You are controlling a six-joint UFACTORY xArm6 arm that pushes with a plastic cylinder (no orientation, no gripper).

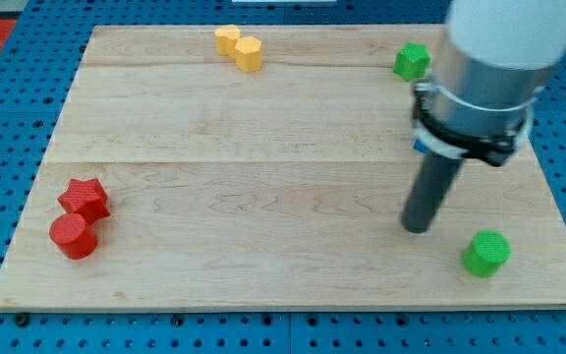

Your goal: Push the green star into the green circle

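A pale wooden board [263, 197] of joined planks carries six small blocks. At the view's top, a yellow block [227, 39] and a yellow hexagon [249, 53] touch each other, and well to their right near the top edge sits a green star [412, 61]. At the view's lower left a red star [84, 198] rests against a red cylinder [73, 236] just below it, while a green circle [485, 253] stands alone at the lower right, near the board's bottom edge.
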